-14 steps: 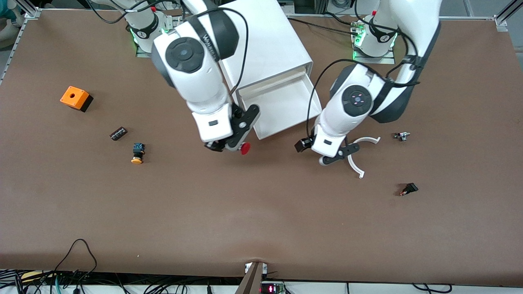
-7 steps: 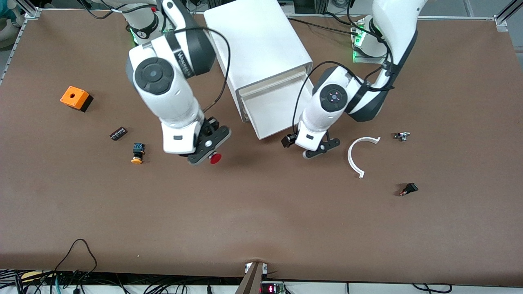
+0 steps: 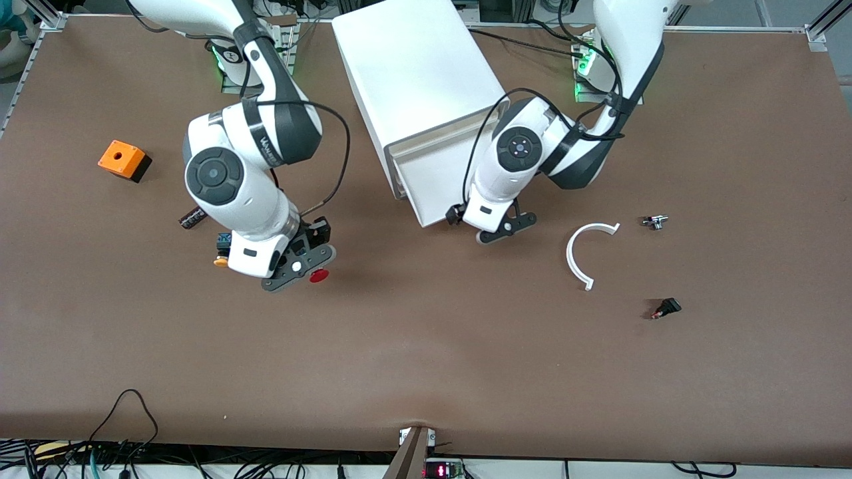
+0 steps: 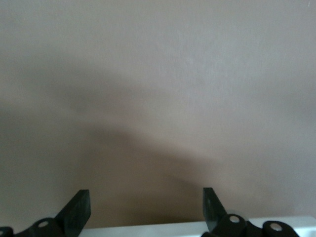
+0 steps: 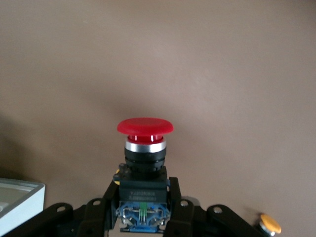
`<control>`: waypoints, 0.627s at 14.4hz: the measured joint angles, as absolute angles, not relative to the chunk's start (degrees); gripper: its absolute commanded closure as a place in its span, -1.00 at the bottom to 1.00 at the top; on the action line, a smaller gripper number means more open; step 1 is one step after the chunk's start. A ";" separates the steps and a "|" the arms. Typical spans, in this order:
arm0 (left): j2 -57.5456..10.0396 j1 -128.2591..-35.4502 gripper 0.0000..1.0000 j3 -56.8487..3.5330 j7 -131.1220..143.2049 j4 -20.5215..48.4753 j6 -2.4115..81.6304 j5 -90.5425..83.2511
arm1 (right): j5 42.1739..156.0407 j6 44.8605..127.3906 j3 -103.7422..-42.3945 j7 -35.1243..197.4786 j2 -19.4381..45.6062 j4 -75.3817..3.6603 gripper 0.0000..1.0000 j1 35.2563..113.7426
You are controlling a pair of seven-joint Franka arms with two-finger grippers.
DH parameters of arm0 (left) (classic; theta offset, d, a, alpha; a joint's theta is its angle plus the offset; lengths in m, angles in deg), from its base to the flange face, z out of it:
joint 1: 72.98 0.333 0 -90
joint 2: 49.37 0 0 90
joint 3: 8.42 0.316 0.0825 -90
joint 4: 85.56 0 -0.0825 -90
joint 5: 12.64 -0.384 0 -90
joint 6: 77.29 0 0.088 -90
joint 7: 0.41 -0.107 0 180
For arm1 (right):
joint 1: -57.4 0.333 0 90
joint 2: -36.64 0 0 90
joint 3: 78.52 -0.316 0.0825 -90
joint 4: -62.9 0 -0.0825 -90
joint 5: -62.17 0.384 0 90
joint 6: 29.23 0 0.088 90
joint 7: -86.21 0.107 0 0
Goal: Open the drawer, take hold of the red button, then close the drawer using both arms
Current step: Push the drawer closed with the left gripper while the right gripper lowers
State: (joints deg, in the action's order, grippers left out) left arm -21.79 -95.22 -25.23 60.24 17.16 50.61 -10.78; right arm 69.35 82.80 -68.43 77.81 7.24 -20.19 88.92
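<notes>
The drawer (image 3: 432, 176) stands pulled out of the white cabinet (image 3: 419, 66), and its tray looks empty. My right gripper (image 3: 299, 268) is shut on the button (image 3: 319, 275) and holds it above the bare table, over a spot toward the right arm's end from the drawer. In the right wrist view the fingers (image 5: 180, 207) clamp the button's black body, with the red cap (image 5: 145, 126) pointing away. My left gripper (image 3: 506, 227) is open and empty, at the drawer's flat front. That front shows as a white strip (image 4: 148, 229) between the left fingers (image 4: 79, 210).
A button with a yellow cap (image 3: 223, 259) lies partly under the right arm, next to a small black part (image 3: 192, 217). An orange cube (image 3: 123, 159) lies toward the right arm's end. A white curved piece (image 3: 608, 229) and two small parts (image 3: 654, 221) (image 3: 665, 308) lie toward the left arm's end.
My right gripper carried the button away from the drawer toward the right arm's end of the table. My left gripper moved from beside the white curved piece to the drawer's front.
</notes>
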 measured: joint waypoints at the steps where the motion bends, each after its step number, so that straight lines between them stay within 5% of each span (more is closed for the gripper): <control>1: -21.91 -95.56 -1.00 -25.45 60.76 17.15 49.65 -10.78 | 69.37 82.79 -68.41 79.36 7.37 -20.99 0.49 88.45; 9: -22.69 -95.80 -1.00 -28.76 62.08 17.09 42.24 -10.78 | 69.40 83.33 -68.21 82.45 11.48 -30.40 0.49 83.94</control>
State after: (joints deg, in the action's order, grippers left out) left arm -22.69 -95.80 -28.76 62.08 17.09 42.24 -10.78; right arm 69.40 83.33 -68.21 82.45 11.48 -30.40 83.94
